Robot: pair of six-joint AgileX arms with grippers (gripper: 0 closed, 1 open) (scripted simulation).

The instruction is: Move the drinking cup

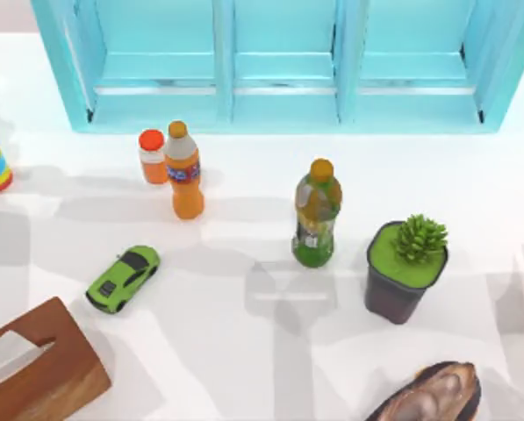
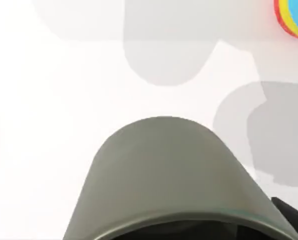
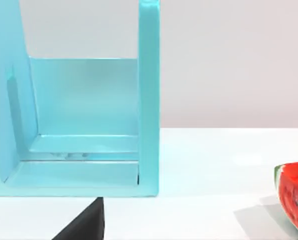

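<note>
Left end effector close over drinking cup point(image 2: 163, 175), cup upright on table point(image 2: 39, 125)

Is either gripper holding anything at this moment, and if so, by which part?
It cannot be told. The drinking cup sits close under the left wrist camera, rim towards it, but no fingers are seen on it. The right wrist view faces the turquoise shelf.

We saw a white surface point(image 1: 244, 368) under soft shadows, a turquoise shelf unit point(image 1: 283, 66) along its far edge.
</note>
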